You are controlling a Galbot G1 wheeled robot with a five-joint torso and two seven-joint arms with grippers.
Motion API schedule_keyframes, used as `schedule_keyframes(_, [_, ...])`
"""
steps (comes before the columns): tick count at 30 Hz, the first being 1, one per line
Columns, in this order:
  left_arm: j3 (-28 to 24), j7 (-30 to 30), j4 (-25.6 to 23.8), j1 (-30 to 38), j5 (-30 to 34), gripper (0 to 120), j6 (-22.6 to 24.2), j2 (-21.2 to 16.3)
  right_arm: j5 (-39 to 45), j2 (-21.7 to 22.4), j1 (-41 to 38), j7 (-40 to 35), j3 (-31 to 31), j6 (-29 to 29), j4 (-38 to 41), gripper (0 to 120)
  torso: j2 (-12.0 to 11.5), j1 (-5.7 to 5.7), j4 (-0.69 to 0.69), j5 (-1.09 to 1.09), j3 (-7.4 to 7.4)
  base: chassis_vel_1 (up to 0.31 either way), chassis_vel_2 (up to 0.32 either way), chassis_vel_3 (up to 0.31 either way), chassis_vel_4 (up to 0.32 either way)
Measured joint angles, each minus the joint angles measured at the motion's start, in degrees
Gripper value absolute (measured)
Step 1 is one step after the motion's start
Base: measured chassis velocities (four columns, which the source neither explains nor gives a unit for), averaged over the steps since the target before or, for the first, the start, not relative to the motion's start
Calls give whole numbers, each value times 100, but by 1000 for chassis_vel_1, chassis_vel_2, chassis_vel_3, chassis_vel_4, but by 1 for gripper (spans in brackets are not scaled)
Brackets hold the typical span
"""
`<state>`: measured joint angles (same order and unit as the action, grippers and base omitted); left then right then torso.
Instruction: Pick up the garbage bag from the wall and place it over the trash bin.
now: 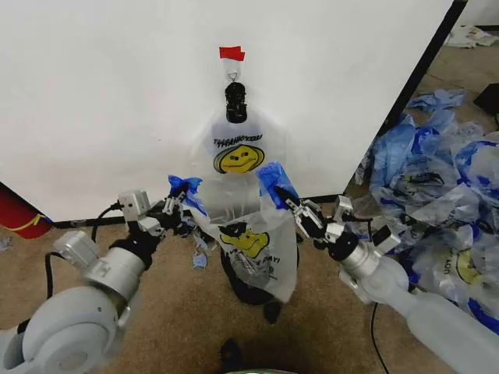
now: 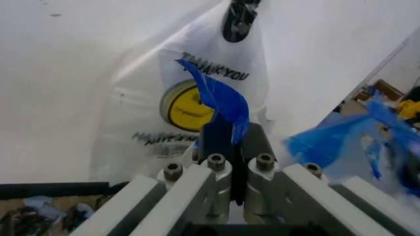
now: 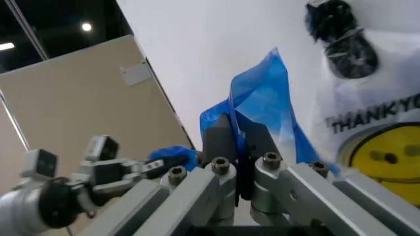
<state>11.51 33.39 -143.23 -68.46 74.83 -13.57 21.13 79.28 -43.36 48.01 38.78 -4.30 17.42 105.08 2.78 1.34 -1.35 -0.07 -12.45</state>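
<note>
L gripper (image 1: 176, 204) is clamped on one blue handle (image 1: 184, 187) of the garbage bag (image 1: 253, 245); in the left wrist view the fingers (image 2: 217, 142) pinch the blue strip flat, no gap. R gripper (image 1: 295, 207) is likewise clenched on the other handle (image 1: 274, 179), and the right wrist view shows blue film squeezed between its pads (image 3: 220, 140). Both sit at about the same height, one each side of the trash bin (image 1: 248, 287), w/ the bag's mouth stretched between them and its body hanging straight down. Key relation, as I judge it: the bin is directly below the mouth, a bit nearer the robot than the wall (image 1: 109, 93), so the bag's long axis is vertical and already lined up w/ the bin; neither arm is clearly nearer, both handles need to drop together. Bag's lower part drapes over the bin's front, hiding most of it; can't tell if the film is inside the rim or just in front. Bag looks thin, translucent, crinkled, yellow smiley + black print, limp, prob. clingy. Above the bin on the wall, a second bag (image 1: 238, 148) w/ same print hangs from a black clip (image 1: 235, 101) under red tape (image 1: 231, 53). More bluish bags (image 1: 437, 179) heaped on the floor, well to the bin's right.
</note>
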Motion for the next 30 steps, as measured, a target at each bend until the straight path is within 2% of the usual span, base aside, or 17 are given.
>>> schedule_keyframes(10, [-113,-123,0,-17,-119,0,-57,177,-92,-358,-501,174,-166,70,-837,0,0,0,0,2,0,0,0,0,0])
schedule_keyframes(17, [-162,-226,39,-51,-253,0,-124,222,-183,-375,-678,265,-260,133,-1080,0,0,0,-1,2,0,0,0,0,0])
schedule_keyframes(30, [-314,-451,440,-34,-610,0,-239,443,-316,-786,-1072,412,-480,229,-1743,0,0,0,0,2,0,0,0,0,0])
